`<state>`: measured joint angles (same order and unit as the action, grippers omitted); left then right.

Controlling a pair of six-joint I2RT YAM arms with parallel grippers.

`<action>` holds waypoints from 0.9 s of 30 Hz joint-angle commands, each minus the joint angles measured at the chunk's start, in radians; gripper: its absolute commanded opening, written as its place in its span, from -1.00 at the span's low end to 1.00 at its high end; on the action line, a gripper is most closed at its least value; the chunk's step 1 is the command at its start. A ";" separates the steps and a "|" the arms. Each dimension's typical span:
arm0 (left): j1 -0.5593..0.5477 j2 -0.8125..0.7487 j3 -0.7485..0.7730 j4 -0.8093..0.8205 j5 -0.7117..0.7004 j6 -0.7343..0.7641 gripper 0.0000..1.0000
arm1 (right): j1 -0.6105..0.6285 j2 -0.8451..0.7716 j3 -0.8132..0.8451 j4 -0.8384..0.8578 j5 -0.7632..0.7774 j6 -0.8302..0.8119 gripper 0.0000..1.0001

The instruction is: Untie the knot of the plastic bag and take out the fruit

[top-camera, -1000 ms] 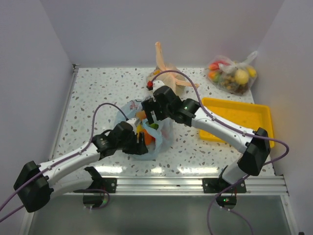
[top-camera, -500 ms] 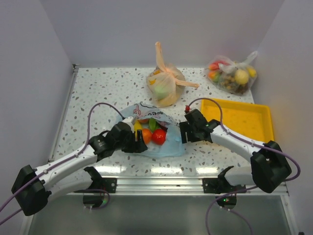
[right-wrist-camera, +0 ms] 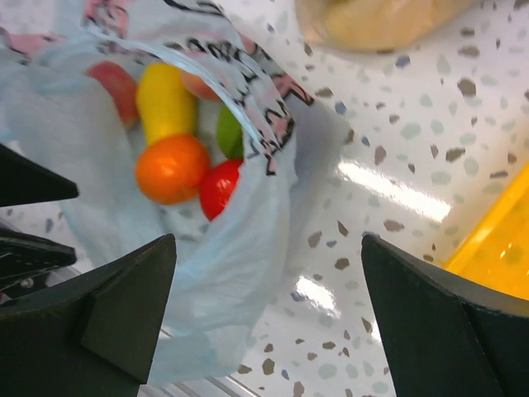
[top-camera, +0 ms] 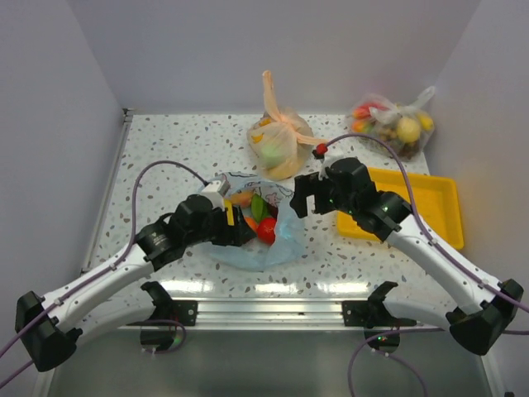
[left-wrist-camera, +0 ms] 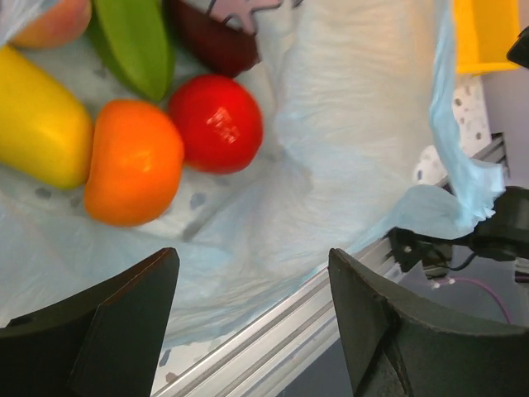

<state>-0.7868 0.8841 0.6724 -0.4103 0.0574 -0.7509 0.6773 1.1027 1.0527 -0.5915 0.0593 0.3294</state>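
Note:
The light blue plastic bag (top-camera: 277,240) lies with its mouth open; no knot shows. Inside it lie the fruit: a red tomato (top-camera: 266,230), an orange (top-camera: 250,222), a green piece (top-camera: 259,207) and a yellow one (top-camera: 230,217). My left gripper (top-camera: 237,233) is open and empty above the bag's left side. In its wrist view the tomato (left-wrist-camera: 216,124), the orange (left-wrist-camera: 132,161) and the bag wall (left-wrist-camera: 355,141) lie ahead of the gripper (left-wrist-camera: 252,269). My right gripper (top-camera: 302,203) is open and empty above the bag's right edge, and its wrist view (right-wrist-camera: 269,248) looks down on the bag (right-wrist-camera: 223,265).
An orange translucent bag (top-camera: 281,145) with tied handles stands behind the blue bag. A clear bag of fruit (top-camera: 393,128) sits at the back right. A yellow tray (top-camera: 421,198) lies to the right, partly under my right arm. The table's metal front rail (top-camera: 273,310) runs close below the bag.
My right gripper has come away from the bag, first to its right side, then up and back. My left gripper has risen above the bag's left side. The bag's mouth now lies open.

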 commanded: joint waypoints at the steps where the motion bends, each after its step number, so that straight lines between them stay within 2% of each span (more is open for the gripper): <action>1: -0.005 0.007 0.155 0.012 0.018 0.051 0.57 | 0.034 -0.037 0.102 -0.062 -0.038 -0.047 0.95; 4: -0.005 0.047 0.289 -0.059 -0.011 0.097 0.60 | 0.071 -0.026 0.185 -0.057 -0.056 -0.067 0.94; 8: -0.002 0.125 0.456 -0.186 -0.198 0.157 0.66 | 0.148 0.046 0.292 -0.056 -0.055 -0.087 0.91; 12: 0.059 0.162 0.544 -0.283 -0.330 0.229 0.88 | 0.188 0.140 0.291 0.007 -0.119 -0.060 0.89; 14: 0.229 0.148 0.517 -0.253 -0.296 0.275 0.94 | 0.214 0.192 0.261 0.076 -0.145 -0.040 0.89; 15: 0.230 0.139 0.500 -0.242 -0.272 0.292 0.95 | 0.223 0.192 0.257 0.088 -0.154 -0.033 0.89; 16: 0.313 0.133 0.475 -0.234 -0.252 0.307 0.96 | 0.246 0.238 0.257 0.099 -0.156 -0.032 0.89; 19: 0.430 0.115 0.420 -0.216 -0.244 0.366 1.00 | 0.306 0.325 0.260 0.130 -0.115 -0.023 0.91; 21: 0.477 0.092 0.380 -0.190 -0.249 0.398 1.00 | 0.321 0.361 0.247 0.153 -0.092 -0.003 0.94; 22: 0.522 0.081 0.328 -0.171 -0.245 0.406 1.00 | 0.335 0.400 0.242 0.176 -0.064 0.003 0.95; 27: 0.609 -0.046 0.087 -0.004 -0.272 0.407 1.00 | 0.360 0.499 0.191 0.268 0.036 0.037 0.97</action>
<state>-0.2131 0.9016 0.8547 -0.5346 -0.1944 -0.3824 1.0306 1.5661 1.2613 -0.4282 0.0006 0.3298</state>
